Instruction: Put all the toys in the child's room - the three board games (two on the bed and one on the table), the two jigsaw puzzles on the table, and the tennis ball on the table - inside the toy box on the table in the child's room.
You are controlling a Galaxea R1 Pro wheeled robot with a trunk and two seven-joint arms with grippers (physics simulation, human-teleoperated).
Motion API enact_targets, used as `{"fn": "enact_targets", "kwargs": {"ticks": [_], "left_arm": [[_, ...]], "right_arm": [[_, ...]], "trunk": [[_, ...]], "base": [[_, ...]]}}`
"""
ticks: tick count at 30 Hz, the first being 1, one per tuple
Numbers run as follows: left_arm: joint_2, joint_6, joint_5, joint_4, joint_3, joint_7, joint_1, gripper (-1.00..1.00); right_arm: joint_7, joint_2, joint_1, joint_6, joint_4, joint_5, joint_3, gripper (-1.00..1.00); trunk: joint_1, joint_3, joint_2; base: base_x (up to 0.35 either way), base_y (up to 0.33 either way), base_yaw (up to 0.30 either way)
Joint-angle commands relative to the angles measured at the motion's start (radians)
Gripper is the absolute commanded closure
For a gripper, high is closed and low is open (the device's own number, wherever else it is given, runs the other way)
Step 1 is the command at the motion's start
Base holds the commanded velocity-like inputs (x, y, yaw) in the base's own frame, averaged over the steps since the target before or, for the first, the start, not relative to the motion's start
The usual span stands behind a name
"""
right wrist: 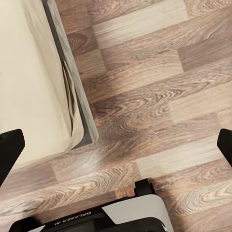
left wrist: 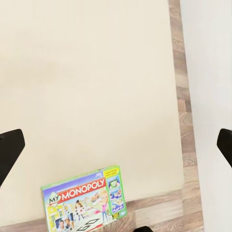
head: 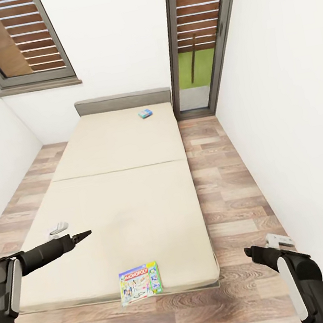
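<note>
Where the mattress ends, a Monopoly box overhangs.

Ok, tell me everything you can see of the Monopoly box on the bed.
The Monopoly box is a thin flat rectangular game box, white cover with cartoon figures, red title banner and green edging. It lies face up, flat on the beige bed at its foot edge, one end slightly overhanging toward the floor. Only the mattress touches it; both grippers are clear of it.

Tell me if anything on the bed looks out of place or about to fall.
Yes. The Monopoly box lies at the foot edge of the bed, slightly askew, one end overhanging the floor. The blue box lies flat near the headboard. Nothing looks damaged.
</note>
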Motion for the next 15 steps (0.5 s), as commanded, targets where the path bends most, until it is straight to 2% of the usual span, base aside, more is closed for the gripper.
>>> {"fn": "enact_targets", "kwargs": {"ticks": [1,15], "left_arm": [[0.000,0.007,-0.001,0.000,0.001,-0.004,-0.001,-1.00],[0.000,0.007,0.000,0.000,0.000,-0.006,-0.001,-1.00]], "right_arm": [[-0.004,0.001,-0.001,0.005,-0.001,-0.004,-0.001,-1.00],[-0.004,0.001,0.000,0.005,-0.001,-0.006,-0.003,-1.00]], "trunk": [[0.001,0.000,-0.002],[0.001,0.023,-0.002]], "base": [[0.000,0.000,0.000],[0.000,0.000,0.000]]}}
